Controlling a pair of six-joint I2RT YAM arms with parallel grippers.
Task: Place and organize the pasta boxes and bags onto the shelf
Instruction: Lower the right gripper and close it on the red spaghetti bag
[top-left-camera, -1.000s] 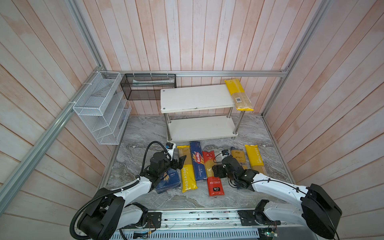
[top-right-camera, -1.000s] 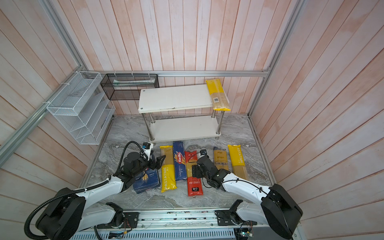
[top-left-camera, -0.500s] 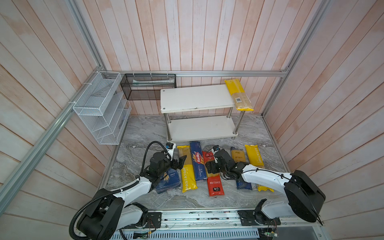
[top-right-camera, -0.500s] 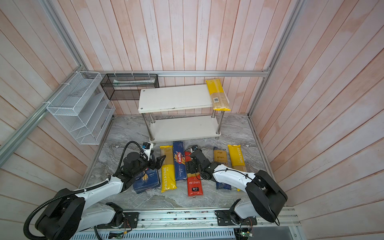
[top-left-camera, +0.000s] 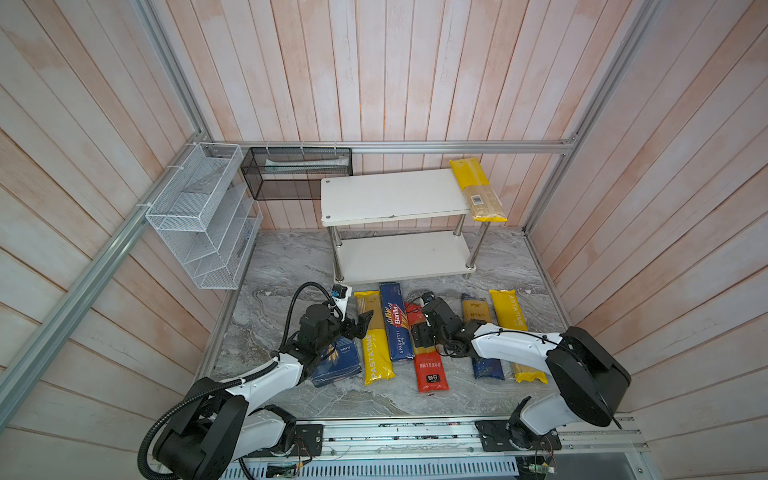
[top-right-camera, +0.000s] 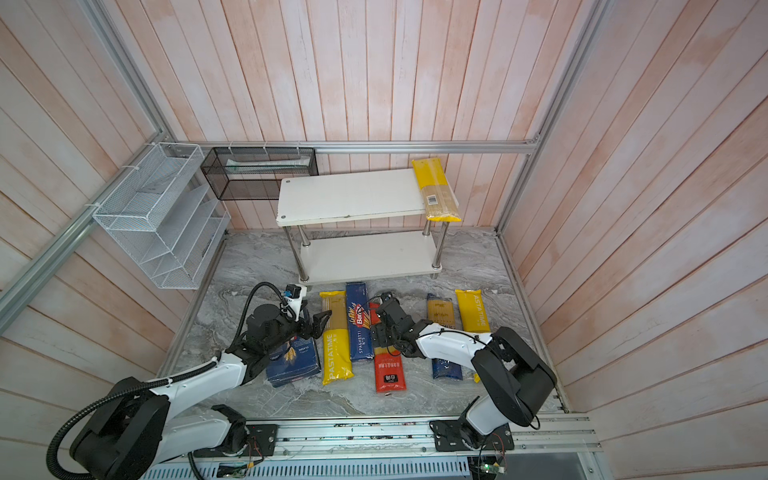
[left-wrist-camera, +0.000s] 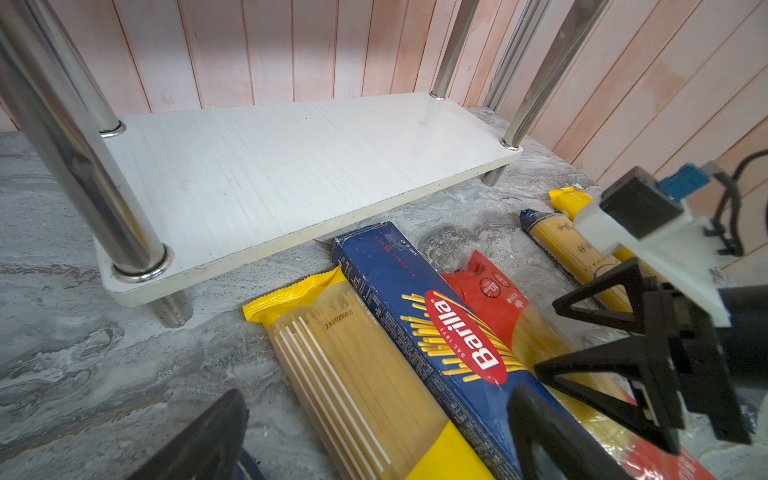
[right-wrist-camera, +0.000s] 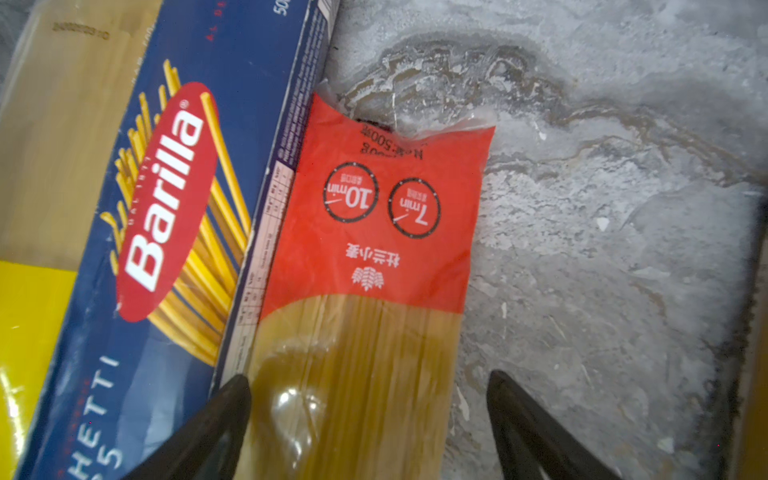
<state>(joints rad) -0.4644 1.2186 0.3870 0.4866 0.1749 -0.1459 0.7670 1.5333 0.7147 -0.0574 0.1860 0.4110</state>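
right gripper (right-wrist-camera: 370, 378) wide open, empty, jaws either side of the red bag (right-wrist-camera: 374, 208) lying flat on the table (right-wrist-camera: 582, 208), long axis pointing at the shelf (top-left-camera: 399, 257), blue box (right-wrist-camera: 266, 62) tight alongside.

The white two-tier rack (top-right-camera: 365, 253) is offering room: its top board (top-left-camera: 395, 195) is lying open except at the right end, where a yellow-and-clear plastic spaghetti bag (top-left-camera: 478, 191) is sitting. The lower board (left-wrist-camera: 291, 166) is lying open between the chrome posts (left-wrist-camera: 83, 166). On the floor, the long dark blue cardboard Barilla box (left-wrist-camera: 415, 324) is pressing against the red-and-clear bag (right-wrist-camera: 374, 249), leaving no gap, while grey marbled floor (right-wrist-camera: 602, 249) is lying open on that bag's other side.
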